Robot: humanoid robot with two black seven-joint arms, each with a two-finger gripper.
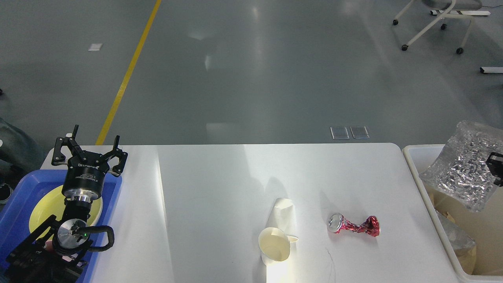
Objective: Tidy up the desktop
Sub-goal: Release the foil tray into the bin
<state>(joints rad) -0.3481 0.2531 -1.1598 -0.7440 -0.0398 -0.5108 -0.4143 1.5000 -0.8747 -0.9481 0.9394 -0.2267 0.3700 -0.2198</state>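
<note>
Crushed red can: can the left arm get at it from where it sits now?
Probably not easily. The left gripper hangs open over the blue tray at the far left, while the crushed red can lies well right of centre on the desktop. Nothing blocks the way; it's just a long stretch.

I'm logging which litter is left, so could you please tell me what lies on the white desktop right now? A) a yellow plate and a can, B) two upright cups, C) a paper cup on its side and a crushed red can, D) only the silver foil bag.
C: the paper cup lies tipped beside the crushed red can on the desktop, while the foil bag hangs over the bin.
</note>
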